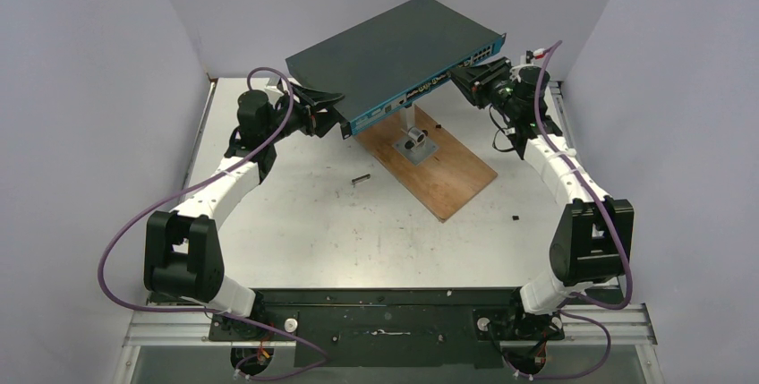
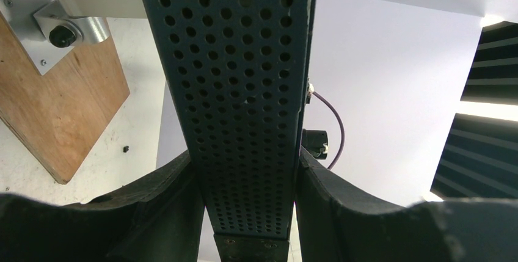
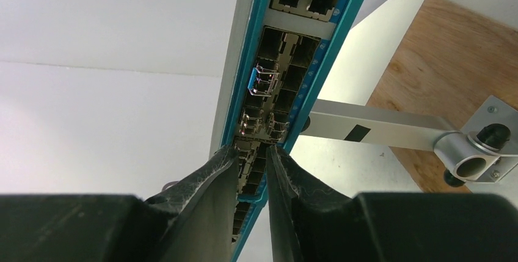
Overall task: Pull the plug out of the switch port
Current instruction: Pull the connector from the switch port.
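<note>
Two arms are reaching toward the switch [image 1: 394, 53], which is sitting raised off the surface [image 1: 358, 232] on a metal post [image 1: 410, 120] fixed to a wooden board [image 1: 439, 165]. In the overhead view the switch is lying toward 12 o'clock, tilted so that its blue front face is pointing toward 5 o'clock.

The left gripper [image 1: 324, 108] is meeting the switch at its 9 o'clock end. From the left wrist, its jaws are spread wide and pressing on both flat sides of the perforated end of the switch [image 2: 244, 91], one dark finger [image 2: 165, 207] on each side. The wooden board [image 2: 55, 109] is showing at 9 o'clock behind it.

The right gripper [image 1: 465, 75] is meeting the blue face near its 3 o'clock end. From the right wrist, its jaws are drawn nearly together, leaving only a slim gap, and the fingertips [image 3: 229, 158] are touching the face of the switch [image 3: 299, 22]. A plug with a blue tab [image 3: 262, 82] is sitting in a socket toward 12 o'clock from the tips. A lower plug [image 3: 256, 126] is sitting just beside them. I cannot tell whether the jaws are pinching anything. The post [image 3: 379, 131] and board [image 3: 440, 72] are lying toward 3 o'clock.

A small dark piece [image 1: 358, 179] is lying on the surface at 9 o'clock from the board.
</note>
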Available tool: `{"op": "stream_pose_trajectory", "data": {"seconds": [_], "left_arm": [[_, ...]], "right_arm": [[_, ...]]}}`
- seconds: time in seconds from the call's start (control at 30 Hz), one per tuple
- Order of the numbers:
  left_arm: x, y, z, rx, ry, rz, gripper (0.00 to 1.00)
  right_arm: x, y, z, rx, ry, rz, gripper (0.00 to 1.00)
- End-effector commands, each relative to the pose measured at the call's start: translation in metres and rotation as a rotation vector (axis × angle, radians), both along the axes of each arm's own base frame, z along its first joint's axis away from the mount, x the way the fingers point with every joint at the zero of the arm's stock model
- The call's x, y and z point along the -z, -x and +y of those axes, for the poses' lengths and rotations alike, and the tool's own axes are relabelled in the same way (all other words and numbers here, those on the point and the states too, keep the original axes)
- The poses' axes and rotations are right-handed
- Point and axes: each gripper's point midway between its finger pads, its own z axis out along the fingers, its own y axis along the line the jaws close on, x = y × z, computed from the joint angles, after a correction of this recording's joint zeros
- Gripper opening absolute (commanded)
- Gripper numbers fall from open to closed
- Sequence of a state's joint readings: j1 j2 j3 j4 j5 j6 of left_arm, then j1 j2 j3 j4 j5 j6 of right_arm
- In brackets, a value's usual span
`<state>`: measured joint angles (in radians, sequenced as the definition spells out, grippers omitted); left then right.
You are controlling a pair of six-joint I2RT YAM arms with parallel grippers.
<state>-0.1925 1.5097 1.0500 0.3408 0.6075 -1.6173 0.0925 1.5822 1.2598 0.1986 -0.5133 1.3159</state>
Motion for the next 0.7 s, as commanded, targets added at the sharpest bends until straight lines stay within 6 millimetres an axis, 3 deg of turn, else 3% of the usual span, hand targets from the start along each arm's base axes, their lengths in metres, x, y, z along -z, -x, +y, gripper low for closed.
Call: {"op": "stream_pose_trajectory", "data": {"seconds": [0.0, 0.33, 0.47, 0.67], "left_arm": [[-0.0128, -0.0219, -0.0111, -0.054, -0.011, -0.081, 0.00], [-0.0140, -0.0210, -0.0100, -0.057, -0.011, -0.084, 0.00], [-0.0133, -0.0207, -0.0095, -0.059, -0.011, -0.082, 0.00], [-0.0130, -0.0200, -0.0096, -0.059, -0.011, -0.082, 0.00]], "right_arm": [[-0.0123, -0.0004, 0.0064, -0.009, -0.033, -0.054, 0.25], [-0.0121, 0.0019, 0.0099, -0.016, -0.048, -0.054, 0.14], [-0.0127, 0.0034, 0.0102, -0.019, -0.054, -0.058, 0.06], [-0.0108, 0.0080, 0.0114, -0.033, -0.044, -0.066, 0.05]]}}
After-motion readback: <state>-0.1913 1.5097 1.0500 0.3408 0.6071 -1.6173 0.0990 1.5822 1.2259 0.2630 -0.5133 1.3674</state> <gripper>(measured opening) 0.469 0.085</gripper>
